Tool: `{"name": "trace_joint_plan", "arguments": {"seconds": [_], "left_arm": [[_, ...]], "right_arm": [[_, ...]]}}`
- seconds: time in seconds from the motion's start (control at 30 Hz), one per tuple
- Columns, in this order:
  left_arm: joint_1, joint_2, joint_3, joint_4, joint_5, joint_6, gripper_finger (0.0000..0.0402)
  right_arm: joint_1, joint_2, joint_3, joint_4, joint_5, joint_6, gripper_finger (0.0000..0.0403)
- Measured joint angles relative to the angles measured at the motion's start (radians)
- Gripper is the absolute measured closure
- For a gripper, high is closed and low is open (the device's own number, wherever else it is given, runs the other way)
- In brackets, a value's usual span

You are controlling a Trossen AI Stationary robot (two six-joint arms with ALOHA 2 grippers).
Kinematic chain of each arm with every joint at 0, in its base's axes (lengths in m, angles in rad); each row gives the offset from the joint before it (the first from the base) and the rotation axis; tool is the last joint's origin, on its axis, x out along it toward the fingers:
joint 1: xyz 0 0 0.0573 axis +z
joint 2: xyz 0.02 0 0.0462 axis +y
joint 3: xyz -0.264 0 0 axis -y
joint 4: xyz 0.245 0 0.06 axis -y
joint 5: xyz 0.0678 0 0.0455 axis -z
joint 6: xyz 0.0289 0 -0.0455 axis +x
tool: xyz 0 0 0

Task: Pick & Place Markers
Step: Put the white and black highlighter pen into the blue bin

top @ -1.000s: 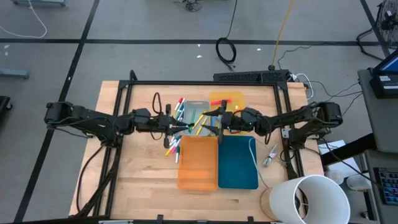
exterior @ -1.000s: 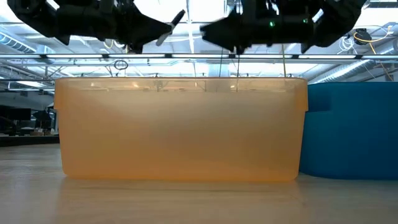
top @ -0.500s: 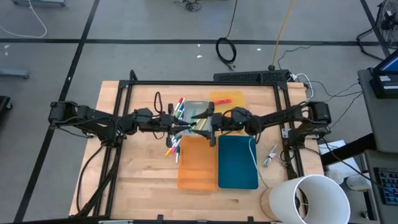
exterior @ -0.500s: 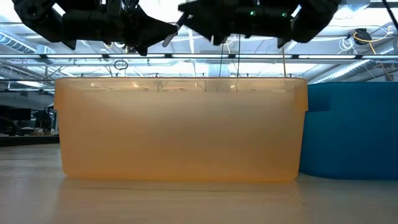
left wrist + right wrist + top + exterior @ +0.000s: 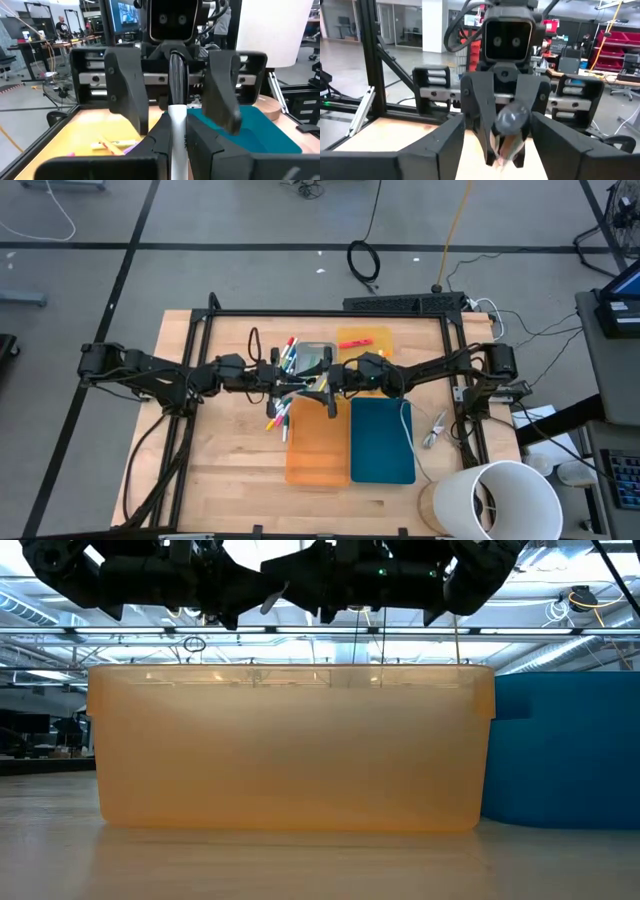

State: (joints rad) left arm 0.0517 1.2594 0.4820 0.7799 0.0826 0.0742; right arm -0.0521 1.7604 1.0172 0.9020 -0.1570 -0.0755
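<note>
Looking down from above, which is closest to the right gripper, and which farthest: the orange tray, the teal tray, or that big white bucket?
From the right gripper:
1. Orange tray, just below it, nearest.
2. Teal tray, beside the orange one.
3. White bucket, at the table's corner, farthest.

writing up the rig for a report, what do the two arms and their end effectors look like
Both arms are dark, near-black, jointed links with black cables running along them. The left end effector and the right end effector each have two broad, flat, matte black fingers on a slotted cross rail. Above each rail sits a boxy black camera housing with two round lenses. No coloured markings are visible.
</note>
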Motion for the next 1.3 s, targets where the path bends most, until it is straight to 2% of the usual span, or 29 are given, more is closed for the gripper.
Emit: {"name": "trace_joint_plan", "arguments": {"seconds": [0.33,0.7,0.9,1.17,1.3], "left_arm": [[-0.001,-0.001,0.001,-0.007,-0.001,-0.001,0.0366],[-0.001,-0.001,0.0,-0.02,-0.001,-0.004,0.0366],[-0.001,-0.001,0.001,-0.022,-0.002,-0.005,0.0364],[-0.001,-0.001,0.002,-0.059,-0.006,-0.035,0.0348],[-0.007,-0.003,0.002,-0.095,-0.133,-0.058,0.0309]], "right_arm": [[-0.001,-0.037,-0.001,-0.062,0.003,-0.045,0.0258],[-0.001,-0.077,-0.002,-0.158,0.0,-0.048,0.0314],[0.001,-0.079,-0.002,-0.166,0.0,-0.087,0.0368],[0.002,-0.079,-0.002,-0.184,0.025,-0.094,0.0368],[-0.001,-0.11,-0.003,-0.235,0.044,-0.11,0.0368]]}}
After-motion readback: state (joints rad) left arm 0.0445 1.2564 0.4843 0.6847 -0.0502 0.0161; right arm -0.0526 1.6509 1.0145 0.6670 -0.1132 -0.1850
